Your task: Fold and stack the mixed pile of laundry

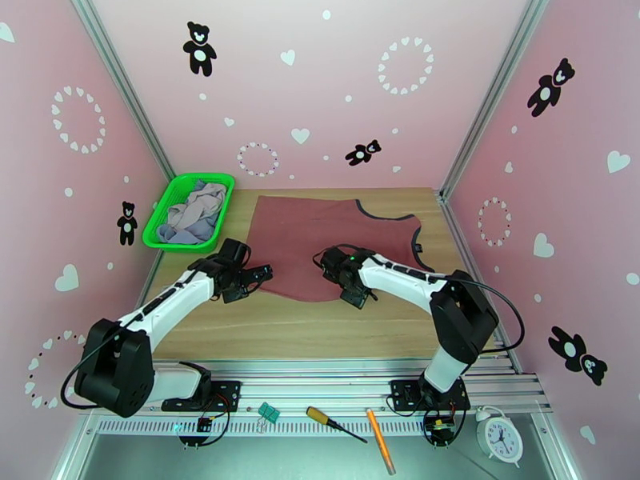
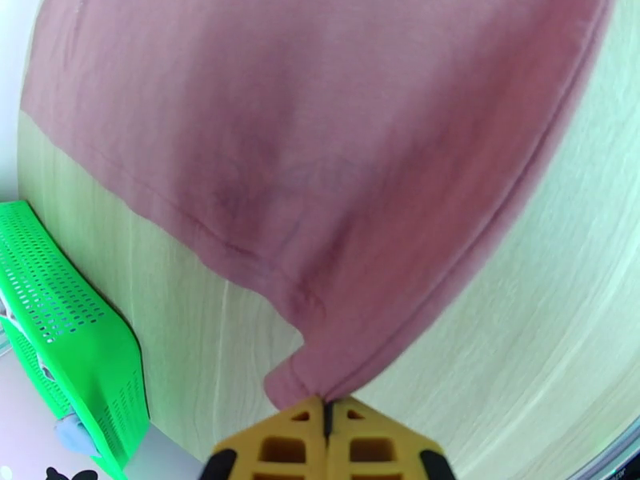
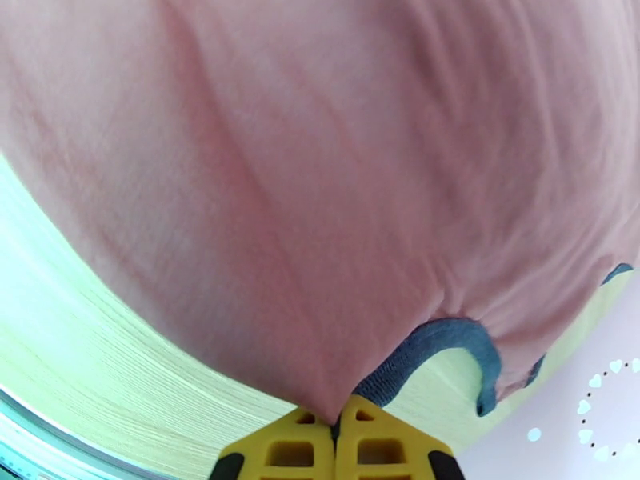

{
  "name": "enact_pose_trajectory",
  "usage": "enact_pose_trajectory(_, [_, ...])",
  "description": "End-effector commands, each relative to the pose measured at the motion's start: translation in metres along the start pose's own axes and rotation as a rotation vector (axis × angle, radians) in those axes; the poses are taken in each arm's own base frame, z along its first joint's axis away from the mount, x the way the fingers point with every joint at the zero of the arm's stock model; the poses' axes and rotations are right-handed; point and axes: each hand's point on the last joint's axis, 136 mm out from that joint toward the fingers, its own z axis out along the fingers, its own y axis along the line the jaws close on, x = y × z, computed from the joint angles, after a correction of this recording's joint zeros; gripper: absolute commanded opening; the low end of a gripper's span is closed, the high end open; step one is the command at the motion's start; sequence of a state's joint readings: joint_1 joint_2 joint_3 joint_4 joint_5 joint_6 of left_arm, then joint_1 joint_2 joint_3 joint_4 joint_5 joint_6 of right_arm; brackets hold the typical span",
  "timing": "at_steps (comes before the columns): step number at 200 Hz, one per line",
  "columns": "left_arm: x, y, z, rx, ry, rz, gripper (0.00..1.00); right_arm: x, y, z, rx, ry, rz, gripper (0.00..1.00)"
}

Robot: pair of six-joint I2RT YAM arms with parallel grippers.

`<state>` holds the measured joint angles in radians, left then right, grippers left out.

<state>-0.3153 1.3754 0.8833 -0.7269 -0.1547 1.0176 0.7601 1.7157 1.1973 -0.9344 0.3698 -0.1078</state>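
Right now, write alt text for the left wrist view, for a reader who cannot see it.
The left pincer, jaws shut, pinches a corner of the rust-red top, which spreads away across the pale wooden table. A bright green mesh basket sits at the lower left.

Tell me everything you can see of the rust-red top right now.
The rust-red top is soft, thin cloth with dark grey trim along its far right edge. It lies spread mostly flat on the wooden table, right of the green basket and apart from it. The left gripper is shut on its near-left corner; the right gripper is shut on cloth beside the trim.
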Motion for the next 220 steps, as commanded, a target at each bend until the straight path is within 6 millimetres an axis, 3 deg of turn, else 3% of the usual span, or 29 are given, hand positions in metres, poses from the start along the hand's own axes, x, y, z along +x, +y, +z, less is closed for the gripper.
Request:
enact_pose_trajectory(1, [0.0, 0.008, 0.002, 0.019, 0.034, 0.009, 0.0, -0.002, -0.011, -0.009, 0.019, 0.012, -0.032, 0.0])
enact_pose_trajectory(75, [-0.013, 0.059, 0.017, 0.0, 0.111, -0.043, 0.0, -0.014, -0.044, 0.011, -0.011, 0.044, -0.018, 0.0])
enact_pose_trajectory(135, [-0.012, 0.063, 0.048, 0.056, 0.171, -0.058, 0.0, -0.031, -0.06, 0.032, -0.015, 0.029, 0.011, 0.0])
enact_pose_trajectory(187, [-0.009, 0.09, 0.056, -0.003, 0.201, -0.122, 0.0, -0.048, -0.072, 0.041, 0.016, -0.012, 0.028, 0.0])
enact_pose_trajectory(207, [-0.013, 0.1, 0.057, -0.026, 0.196, -0.152, 0.0, -0.051, -0.076, 0.045, 0.028, -0.018, 0.05, 0.14])
enact_pose_trajectory(220, [-0.017, 0.106, 0.057, -0.041, 0.186, -0.176, 0.22, -0.053, -0.08, 0.045, 0.041, -0.024, 0.083, 0.28])
